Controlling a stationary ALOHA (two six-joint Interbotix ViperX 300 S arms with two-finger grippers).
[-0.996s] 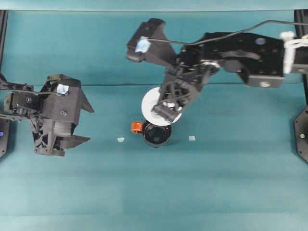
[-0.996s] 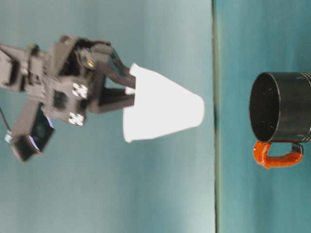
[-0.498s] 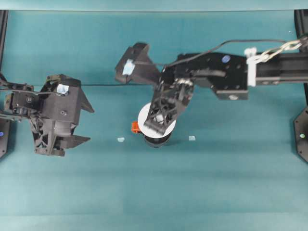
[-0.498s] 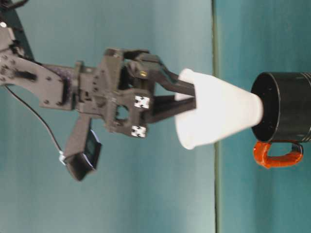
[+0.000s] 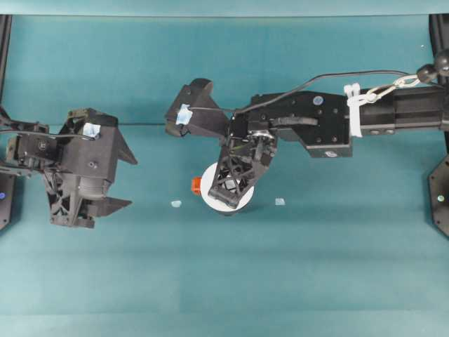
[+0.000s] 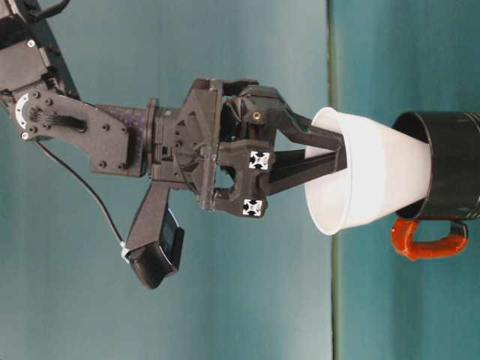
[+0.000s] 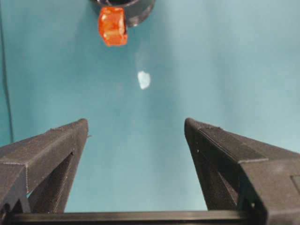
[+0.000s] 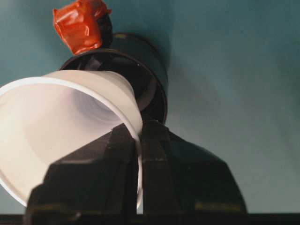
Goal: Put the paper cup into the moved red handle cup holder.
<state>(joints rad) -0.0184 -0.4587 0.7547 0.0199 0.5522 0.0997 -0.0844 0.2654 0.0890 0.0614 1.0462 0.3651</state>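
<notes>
The white paper cup [image 5: 212, 196] hangs over the black red handle cup holder [image 6: 452, 169], its narrow base dipped into the holder's mouth and its body slightly tilted. My right gripper [image 5: 231, 188] is shut on the cup's rim [image 8: 136, 123], one finger inside and one outside. The table-level view shows the cup [image 6: 371, 180] partly inside the holder, with the red handle [image 6: 426, 241] on the holder's side. From above, the cup hides most of the holder, and the red handle [image 5: 198, 185] peeks out at its left. My left gripper [image 5: 128, 181] is open at the left, apart from both.
Two small white scraps lie on the teal cloth, one [image 5: 175, 203] left of the holder and one [image 5: 280, 201] right of it. The left wrist view shows the nearer scrap [image 7: 144, 79] and the red handle [image 7: 112, 26] ahead of my open fingers.
My right gripper has carried the cup down and over the holder; its base has gone from hanging apart to sitting in the holder's mouth. The left arm has stayed still.
</notes>
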